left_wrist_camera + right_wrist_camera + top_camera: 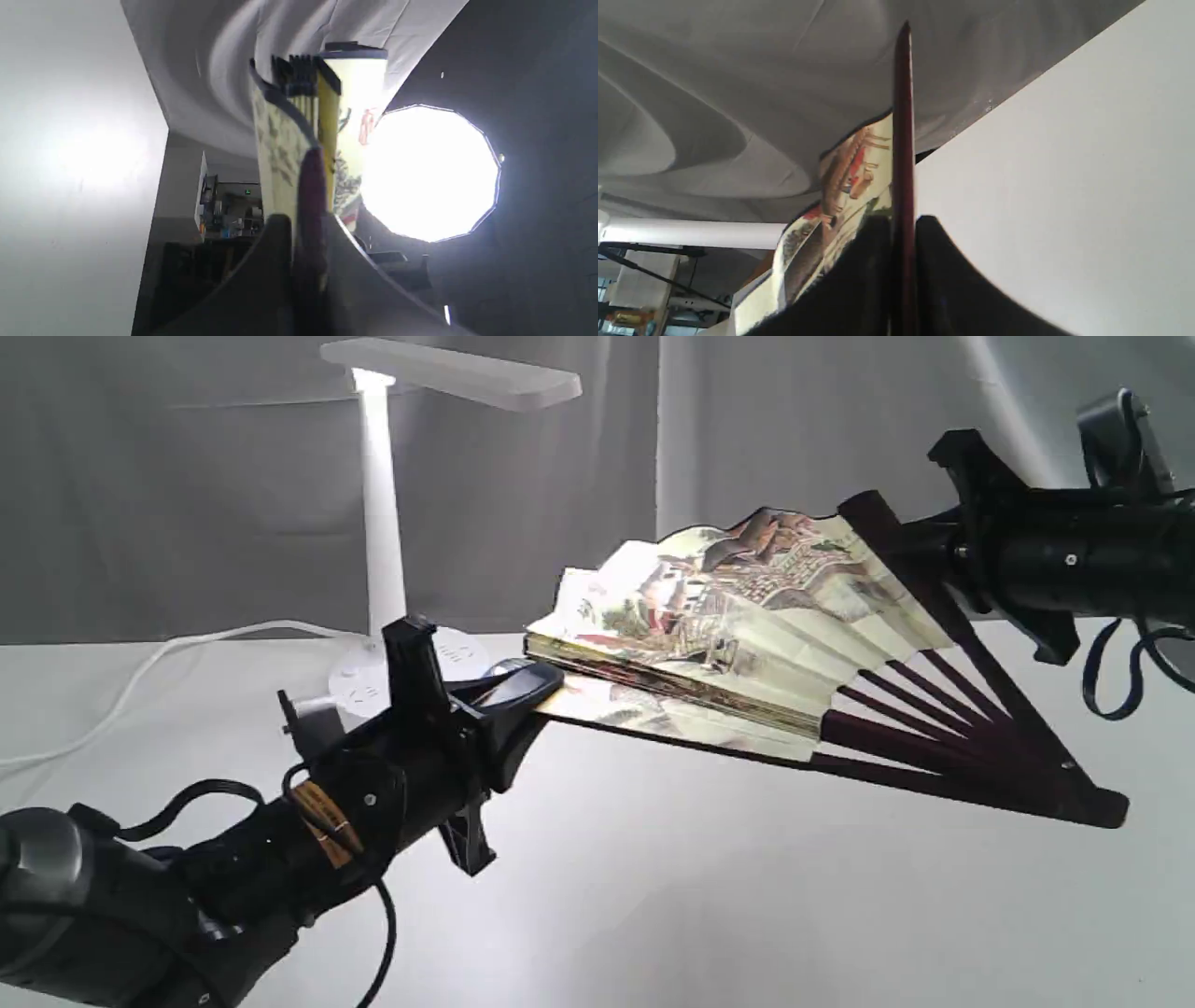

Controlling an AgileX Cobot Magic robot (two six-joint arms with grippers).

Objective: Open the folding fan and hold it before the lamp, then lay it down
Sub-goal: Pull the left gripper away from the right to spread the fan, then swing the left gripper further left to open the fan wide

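Lamp base [359, 689] partly behind left hand [546, 688]

exterior cam: it's sitting a bit above the table [653, 915], out front, looking across toward the grey curtain [187, 476]; it's standing far enough back that it's getting both arms, the lamp [383, 523] and the whole folding fan [747, 616].
left wrist cam: riding right behind the left gripper [306, 219], staring along its fingers, super close, pointing at a big round light [430, 172].
right wrist cam: hugging the right gripper [902, 219] just as tight, looking past it at curtain and table.
shared: all three are catching the fan and curtain.
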